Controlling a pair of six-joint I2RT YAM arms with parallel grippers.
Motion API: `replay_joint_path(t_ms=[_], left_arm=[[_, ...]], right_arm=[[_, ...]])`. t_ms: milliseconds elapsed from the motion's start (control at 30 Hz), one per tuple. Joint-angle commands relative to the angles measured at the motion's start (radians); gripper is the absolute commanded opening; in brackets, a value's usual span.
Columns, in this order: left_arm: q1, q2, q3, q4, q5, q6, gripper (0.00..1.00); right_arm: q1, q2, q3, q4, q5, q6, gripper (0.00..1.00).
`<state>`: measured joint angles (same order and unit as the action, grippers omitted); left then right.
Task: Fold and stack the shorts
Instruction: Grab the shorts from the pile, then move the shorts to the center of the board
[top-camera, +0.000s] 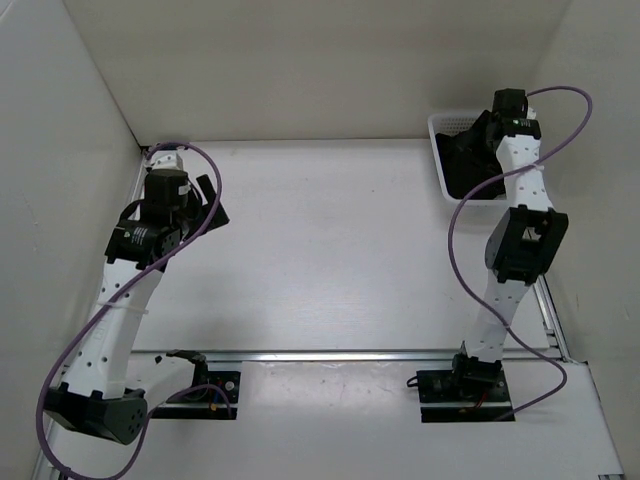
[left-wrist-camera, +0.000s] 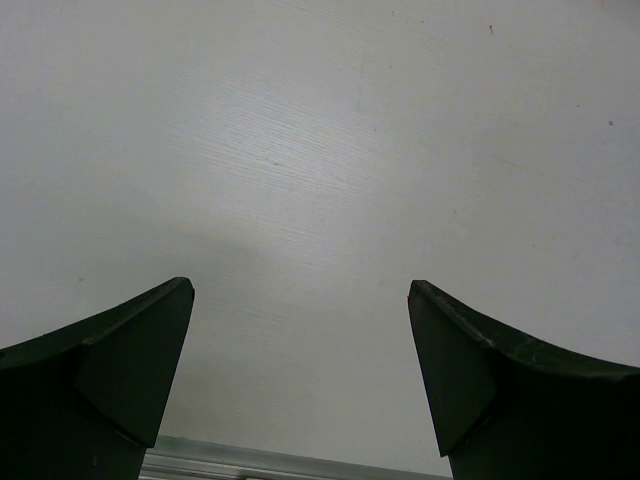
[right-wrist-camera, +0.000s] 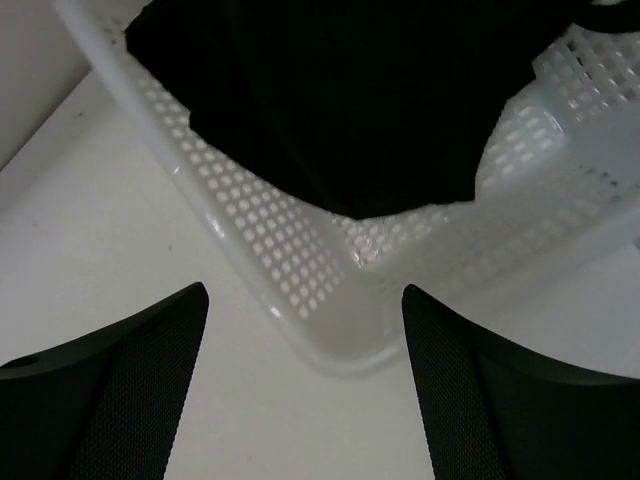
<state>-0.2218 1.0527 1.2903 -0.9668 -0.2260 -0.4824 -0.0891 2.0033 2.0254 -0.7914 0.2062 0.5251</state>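
The black shorts (right-wrist-camera: 340, 100) lie bunched inside the white perforated basket (right-wrist-camera: 270, 240) at the table's back right; from above they show as dark cloth (top-camera: 462, 172) in the basket (top-camera: 440, 122). My right gripper (right-wrist-camera: 305, 310) is open and empty, hovering just over the basket's near corner; from above it (top-camera: 487, 128) sits over the basket. My left gripper (left-wrist-camera: 300, 310) is open and empty above bare white table, at the far left in the top view (top-camera: 208, 205). The shorts' waistband mark is hidden.
White walls enclose the table on the left, back and right. A metal rail (top-camera: 340, 354) runs across the near edge by the arm bases and shows in the left wrist view (left-wrist-camera: 280, 462). A purple cable (top-camera: 460, 215) loops off the right arm.
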Motion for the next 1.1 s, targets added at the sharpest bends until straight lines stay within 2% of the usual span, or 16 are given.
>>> replay_joint_path(t_ms=[0,33,100,167,200,300,333,367,400,433,467,567,700,900,933,1067], left_arm=[[0.001,0.044,0.052,0.007,0.016,0.018,1.00],[0.001,0.044,0.064,0.007,0.016,0.018,1.00],[0.001,0.058,0.064,0.007,-0.015,-0.015,1.00],[0.001,0.058,0.064,0.007,-0.025,-0.025,1.00],[0.001,0.067,0.064,0.019,-0.026,-0.025,1.00],[-0.008,0.092,0.075,0.019,-0.051,-0.015,1.00],[-0.008,0.092,0.075,0.019,-0.064,-0.015,1.00],[-0.008,0.101,0.075,0.019,-0.064,-0.006,1.00],[-0.008,0.101,0.075,0.019,-0.064,-0.005,1.00],[-0.008,0.101,0.075,0.019,-0.064,-0.005,1.00],[-0.008,0.101,0.075,0.019,-0.064,-0.005,1.00],[-0.008,0.110,0.075,0.030,-0.049,-0.005,1.00],[-0.008,0.119,0.075,0.030,-0.001,-0.005,1.00],[-0.008,0.109,0.096,-0.019,0.017,-0.005,1.00],[-0.008,0.109,0.105,-0.019,0.004,-0.005,1.00],[0.001,0.096,0.173,-0.088,-0.030,-0.016,1.00]], right_arm=[[-0.041,0.188,0.160,-0.037,-0.068,0.015,0.84],[-0.053,0.271,0.244,-0.052,-0.068,0.015,0.91],[-0.066,0.342,0.309,-0.052,-0.068,0.042,0.97],[-0.075,0.429,0.380,-0.052,-0.068,0.052,0.97],[-0.075,0.475,0.398,-0.052,-0.068,0.061,0.94],[-0.075,0.520,0.427,-0.006,-0.068,0.070,0.72],[-0.075,0.520,0.427,0.004,-0.068,0.070,0.61],[-0.075,0.520,0.427,0.027,-0.068,0.082,0.42],[-0.075,0.505,0.409,0.043,-0.068,0.082,0.30],[-0.075,0.491,0.397,0.056,-0.068,0.082,0.11],[-0.075,0.476,0.386,0.066,-0.059,0.082,0.01],[-0.075,0.379,0.362,0.066,-0.059,0.082,0.00],[-0.066,0.156,0.343,0.096,-0.126,0.030,0.00],[0.014,-0.082,0.447,0.119,-0.375,-0.025,0.00],[0.026,-0.104,0.485,0.129,-0.460,-0.025,0.00],[0.075,-0.187,0.515,0.234,-0.742,0.117,0.00]])
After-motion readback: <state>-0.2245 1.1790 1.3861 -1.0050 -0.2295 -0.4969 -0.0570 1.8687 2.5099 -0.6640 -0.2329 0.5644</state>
